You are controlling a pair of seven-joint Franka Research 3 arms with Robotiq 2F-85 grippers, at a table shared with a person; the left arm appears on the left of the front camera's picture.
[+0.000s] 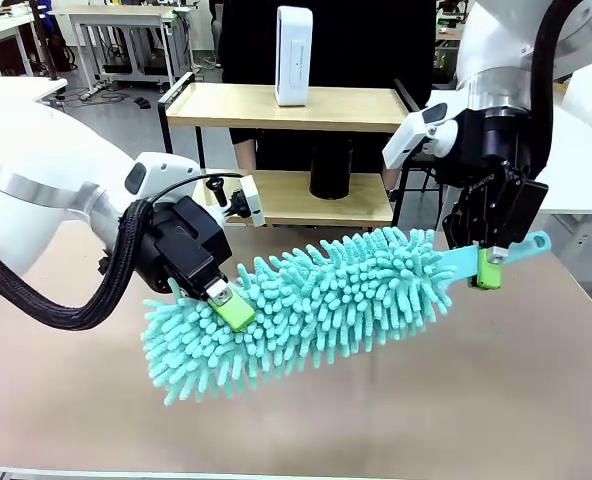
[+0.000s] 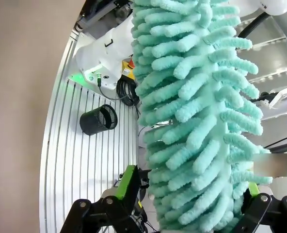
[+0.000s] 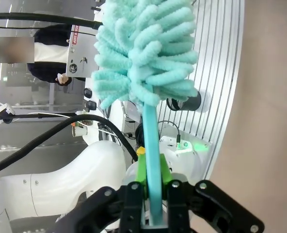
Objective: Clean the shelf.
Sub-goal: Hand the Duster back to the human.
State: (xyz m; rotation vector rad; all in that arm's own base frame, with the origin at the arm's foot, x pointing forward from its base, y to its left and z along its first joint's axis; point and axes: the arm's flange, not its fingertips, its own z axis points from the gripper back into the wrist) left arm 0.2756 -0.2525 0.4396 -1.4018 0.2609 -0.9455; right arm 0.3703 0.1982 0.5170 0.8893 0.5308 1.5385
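Right gripper [image 1: 488, 268] has its jaws clenched on the teal duster [image 1: 316, 300] handle; left gripper [image 1: 228, 303] jaws straddle the fluffy end. Shelf [image 1: 286, 105] waits behind, so I'd lift high before sweeping.

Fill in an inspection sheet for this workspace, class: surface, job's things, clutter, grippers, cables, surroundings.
Surface: beige tabletop, bare near the front.
Job's things: shelf at the far edge; teal duster held above the tabletop.
Clutter: white box on the top board, black cylinder on the lower board.
Grippers: right gripper shut on the duster's handle; left gripper around its fluffy end, jaws open.
Cables: black hose on the left arm.
Surroundings: person in dark clothes behind the shelf.
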